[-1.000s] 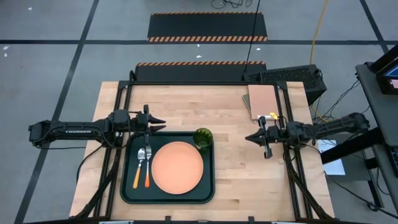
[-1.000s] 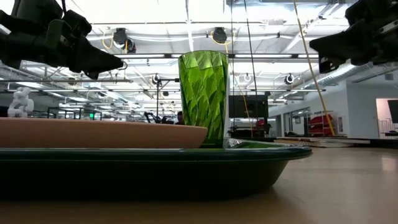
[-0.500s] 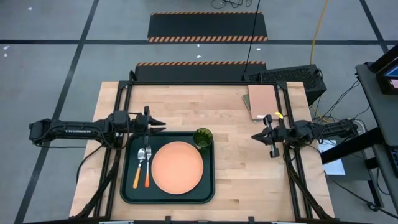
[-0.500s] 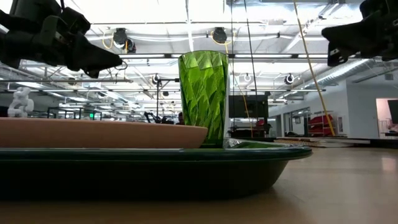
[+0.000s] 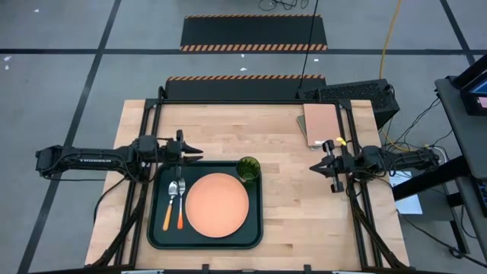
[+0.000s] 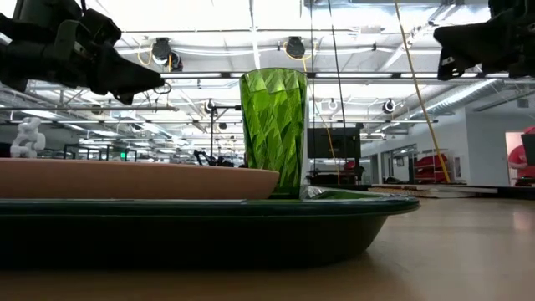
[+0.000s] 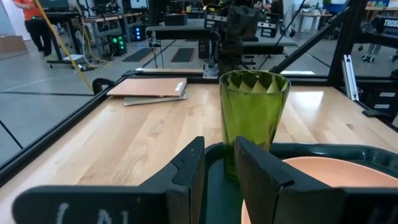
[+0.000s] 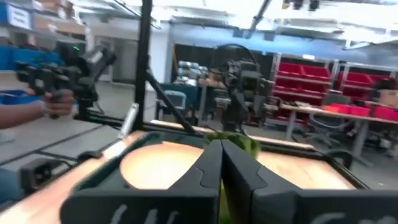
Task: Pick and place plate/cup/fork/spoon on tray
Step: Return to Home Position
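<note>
So the dark green rectangular tray [image 5: 155, 228] sits lower centre of the overhead shot with the round salmon-orange plate [image 5: 217, 204], translucent green cup [image 5: 248, 168], red-handled fork [image 5: 181, 202] and yellow-handled spoon [image 5: 170, 204] all on it; left gripper [image 5: 196, 153] hovers just above the tray's upper left corner, fingers a bit apart, empty; right gripper [image 5: 313, 167] hangs mid-right, pinched together, empty

Pale wood-plank table [image 5: 281, 137] with matt grain, glossy dark plastic tray [image 5: 155, 228], smooth matt orange plate [image 5: 217, 204], translucent faceted green plastic cup [image 6: 273, 125], shiny metal fork [image 5: 181, 202] and spoon [image 5: 170, 204] with plastic handles, matt tan pad [image 5: 321, 122] at the table's far right corner.
</note>
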You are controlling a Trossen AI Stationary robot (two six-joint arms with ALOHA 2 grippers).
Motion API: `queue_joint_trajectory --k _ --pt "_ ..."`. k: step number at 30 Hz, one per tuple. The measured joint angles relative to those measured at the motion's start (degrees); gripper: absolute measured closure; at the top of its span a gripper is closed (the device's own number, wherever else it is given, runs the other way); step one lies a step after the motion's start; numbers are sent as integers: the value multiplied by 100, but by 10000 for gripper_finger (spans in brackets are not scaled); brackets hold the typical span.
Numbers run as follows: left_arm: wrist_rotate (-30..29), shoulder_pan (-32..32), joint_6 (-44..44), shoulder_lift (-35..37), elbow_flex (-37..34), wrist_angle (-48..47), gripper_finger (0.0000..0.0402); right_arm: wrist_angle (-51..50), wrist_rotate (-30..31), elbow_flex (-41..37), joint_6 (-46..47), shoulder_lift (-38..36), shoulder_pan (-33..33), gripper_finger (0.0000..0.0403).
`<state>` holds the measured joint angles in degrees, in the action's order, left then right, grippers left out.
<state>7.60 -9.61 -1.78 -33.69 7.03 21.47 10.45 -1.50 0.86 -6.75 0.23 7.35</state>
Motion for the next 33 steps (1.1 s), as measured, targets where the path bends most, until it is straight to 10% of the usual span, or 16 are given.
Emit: queue_joint_trajectory --k 33 --pt "288 -95 -468 411 0 -264 309 -601 -8 0 287 -4 -319 403"
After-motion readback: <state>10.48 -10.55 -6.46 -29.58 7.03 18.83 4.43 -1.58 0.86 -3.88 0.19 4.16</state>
